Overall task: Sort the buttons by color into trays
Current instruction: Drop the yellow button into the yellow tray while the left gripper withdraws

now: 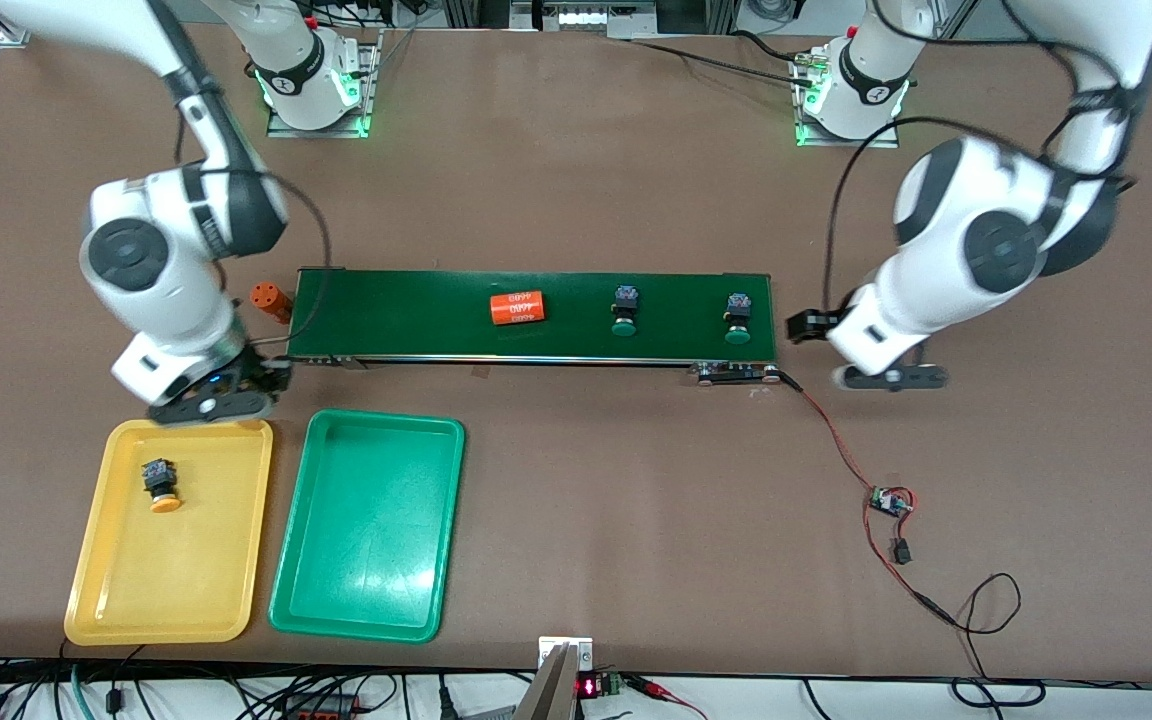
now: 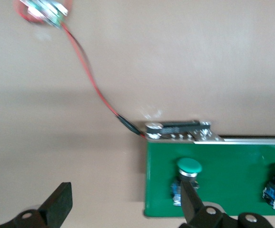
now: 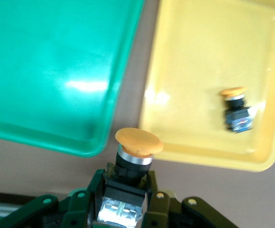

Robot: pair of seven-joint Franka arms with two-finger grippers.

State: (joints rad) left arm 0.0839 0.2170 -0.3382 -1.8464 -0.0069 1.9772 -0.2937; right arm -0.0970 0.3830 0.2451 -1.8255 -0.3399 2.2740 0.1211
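One yellow-capped button [image 1: 161, 484] in yellow tray [image 1: 116, 590]; green tray [image 1: 336, 590] beside it; two green-capped buttons [image 1: 624, 309] on conveyor belt [image 1: 406, 310]

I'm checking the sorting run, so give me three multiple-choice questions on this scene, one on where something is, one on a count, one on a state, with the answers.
1. Where does the loose yellow-capped button lie?
A. in the green tray
B. in the yellow tray
C. on the conveyor belt

2. How many green-capped buttons are on the conveyor belt?
A. one
B. two
C. three

3. What is the right claw doing?
A. holding a yellow-capped button
B. open with nothing in it
C. holding an orange cylinder

Answers:
1. B, it rests on the floor of the yellow tray, while the green tray has no button in it.
2. B, one green button and another green button sit on the conveyor belt.
3. A, the right claw grips a held button by its black body, over the yellow tray's edge.
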